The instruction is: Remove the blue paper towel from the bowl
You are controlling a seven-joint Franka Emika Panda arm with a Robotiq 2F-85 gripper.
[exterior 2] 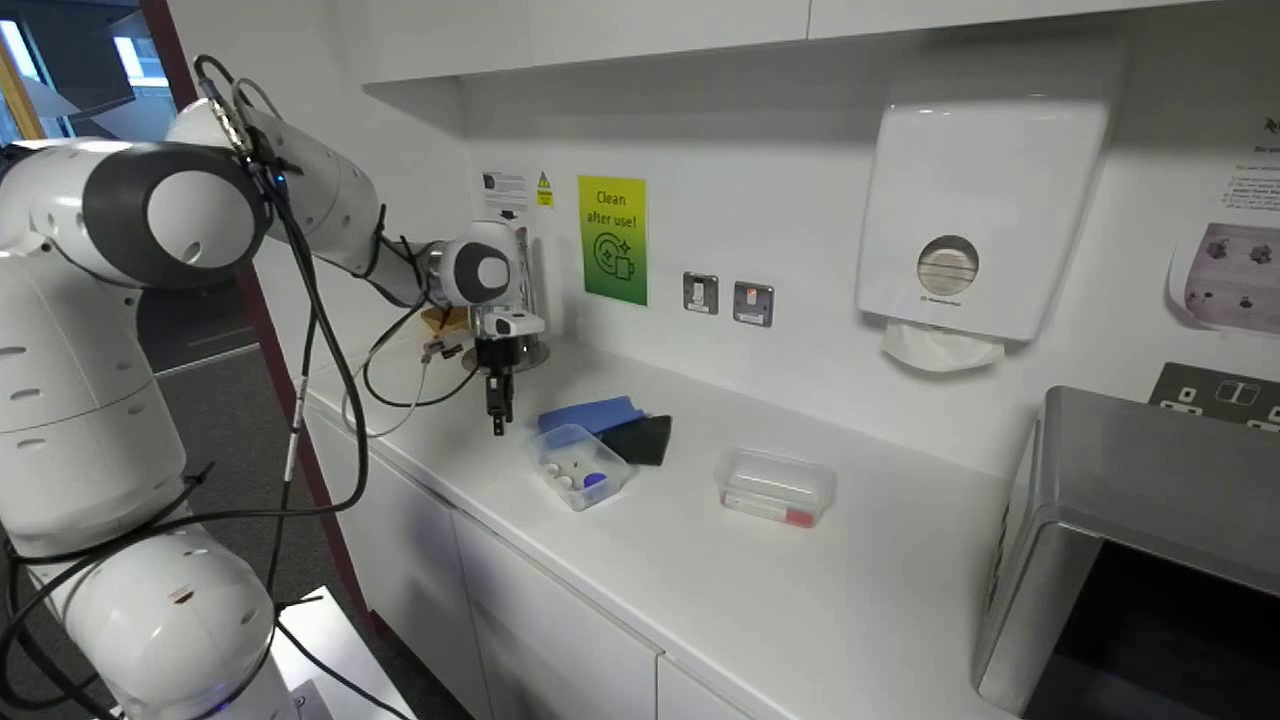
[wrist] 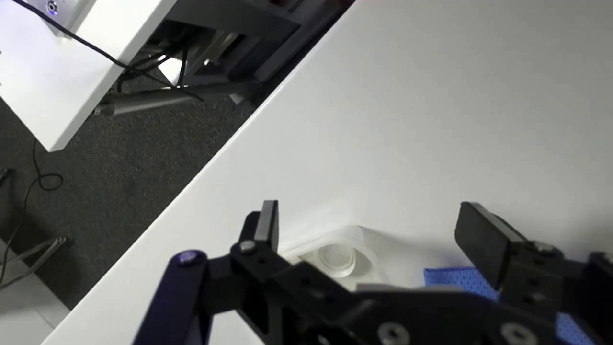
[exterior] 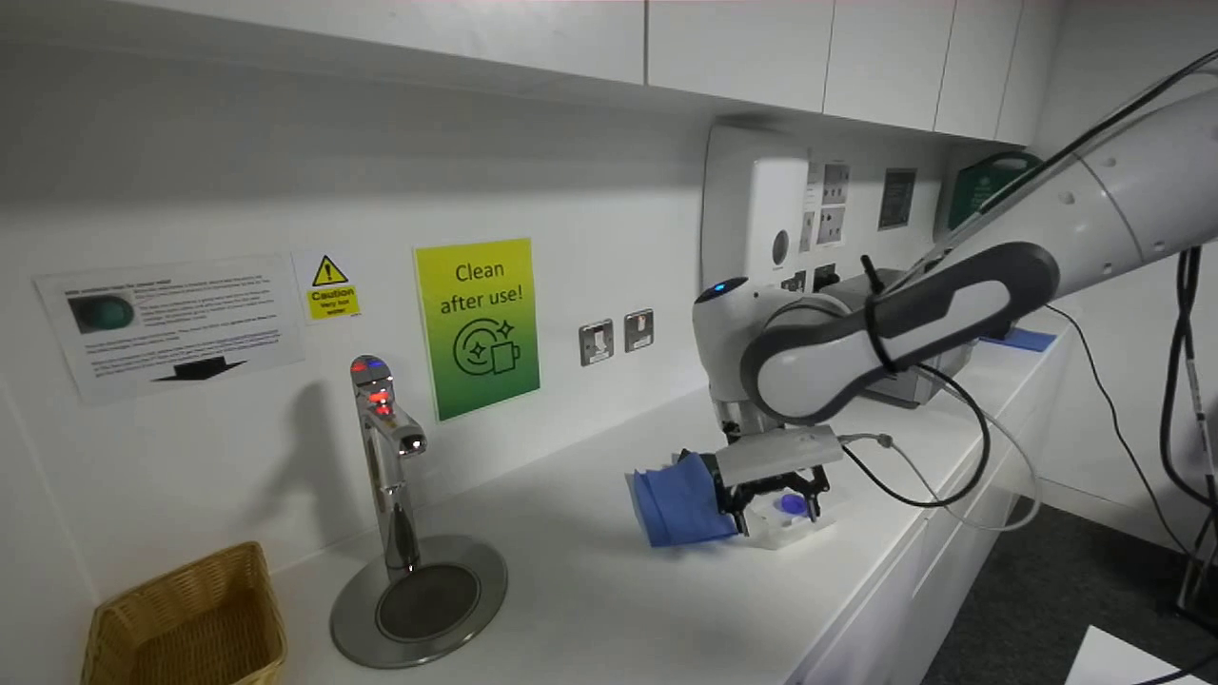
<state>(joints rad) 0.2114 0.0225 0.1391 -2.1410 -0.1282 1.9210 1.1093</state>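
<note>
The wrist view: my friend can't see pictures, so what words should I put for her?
A wide-open black gripper is above a white counter. Partly hidden behind it are a blue towel and a pale plastic tub with a round white piece inside. On the left, beyond the counter's edge, are dark carpet and a white tabletop.

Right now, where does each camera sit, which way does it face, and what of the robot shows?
An exterior view: near the tap, facing along the counter; part of the arm and open gripper show.
An exterior view: near the grey appliance, facing the tap end; most of the arm shows.
Wrist view: on the arm, looking down at counter and floor; the gripper's fingers show.
Both exterior views share the "Clean after use!" sign and blue paper towel.
</note>
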